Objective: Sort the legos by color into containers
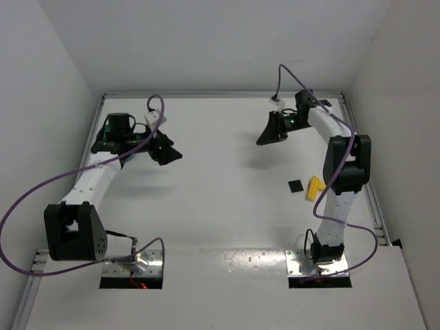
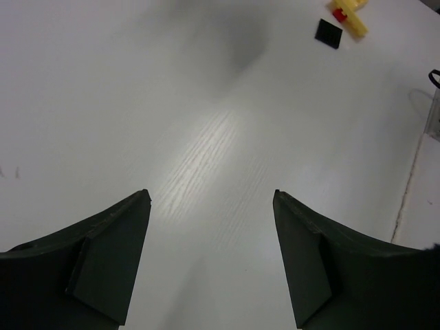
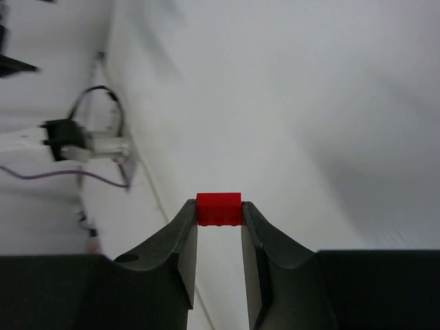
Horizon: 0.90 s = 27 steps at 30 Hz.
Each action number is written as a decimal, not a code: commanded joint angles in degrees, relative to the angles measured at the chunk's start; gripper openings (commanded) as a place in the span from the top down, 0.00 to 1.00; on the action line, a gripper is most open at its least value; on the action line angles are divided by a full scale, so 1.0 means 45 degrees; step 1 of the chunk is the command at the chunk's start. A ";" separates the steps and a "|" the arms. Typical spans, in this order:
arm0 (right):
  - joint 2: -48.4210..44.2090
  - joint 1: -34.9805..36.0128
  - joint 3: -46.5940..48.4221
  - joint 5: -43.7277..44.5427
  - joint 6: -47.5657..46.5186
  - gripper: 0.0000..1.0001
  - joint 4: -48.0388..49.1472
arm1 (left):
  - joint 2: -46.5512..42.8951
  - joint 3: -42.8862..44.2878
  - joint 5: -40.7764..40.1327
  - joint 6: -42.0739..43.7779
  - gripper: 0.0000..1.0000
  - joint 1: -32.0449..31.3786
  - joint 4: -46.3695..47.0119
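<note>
My right gripper (image 3: 218, 213) is shut on a small red lego (image 3: 218, 209), pinched between its fingertips. In the top view the right gripper (image 1: 265, 139) hangs above the far right of the table. A yellow lego (image 1: 315, 187) lies beside a black square piece (image 1: 295, 185) near the right arm. The left wrist view shows the yellow lego (image 2: 350, 15), a tiny red lego (image 2: 339, 14) against it, and the black piece (image 2: 328, 33). My left gripper (image 2: 211, 196) is open over bare table, with nothing between its fingers. It sits at the far left (image 1: 170, 155). A teal container is mostly hidden beneath the left arm.
White walls close in the table on the left, back and right. A metal rail (image 1: 375, 199) runs along the right edge. Purple cables (image 1: 41, 185) loop off both arms. The arm bases (image 1: 130, 261) stand at the near edge.
</note>
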 commanded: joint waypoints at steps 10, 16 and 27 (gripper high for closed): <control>0.0947 0.3211 -0.0171 -0.6312 1.0352 0.81 0.8922 | 0.0142 -0.0267 -0.0820 -0.3804 0.24 -0.2763 0.4805; 0.0692 0.3797 -0.1342 -0.5982 1.5612 0.81 1.5705 | 0.0259 -0.0266 -0.1445 -0.4059 0.30 -0.3155 0.5508; 0.0829 0.4598 -0.2048 -0.5609 2.1324 0.81 2.1372 | 0.0259 -0.1338 0.0016 -0.3983 0.41 -0.3155 0.7443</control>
